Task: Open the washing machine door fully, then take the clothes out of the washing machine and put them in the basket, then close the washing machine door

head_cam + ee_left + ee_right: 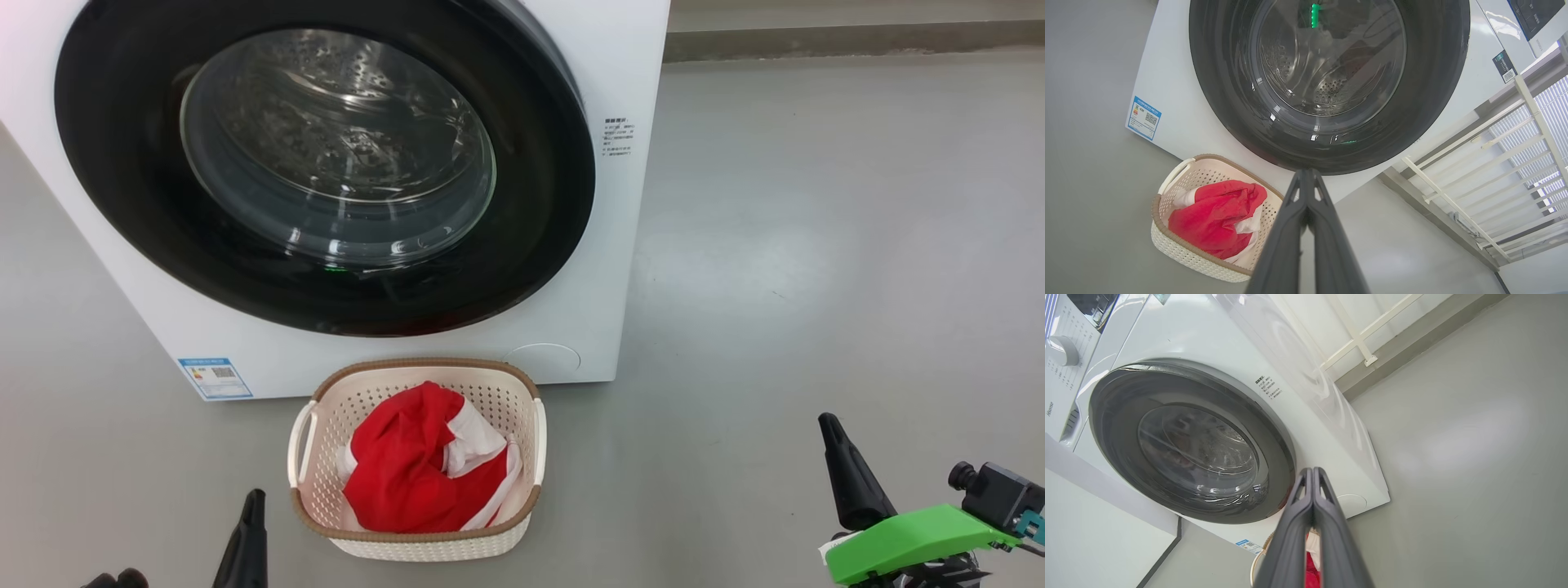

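The white washing machine (571, 327) stands ahead with its black-rimmed door (326, 163) closed flat against its front; the steel drum shows through the glass. On the floor in front sits the cream basket (326, 392) holding the red and white clothes (408, 465). My left gripper (253, 500) is shut and empty, low at the basket's left side. My right gripper (829, 425) is shut and empty, well to the right of the basket over bare floor. The left wrist view shows the door (1433, 102), the basket (1167, 245) and the clothes (1216, 220).
Grey floor (816, 245) spreads to the right of the machine, up to a low wall base (857, 37). A white railing (1494, 171) runs beside the machine in the left wrist view. A pale panel (1094, 531) stands at the machine's other side.
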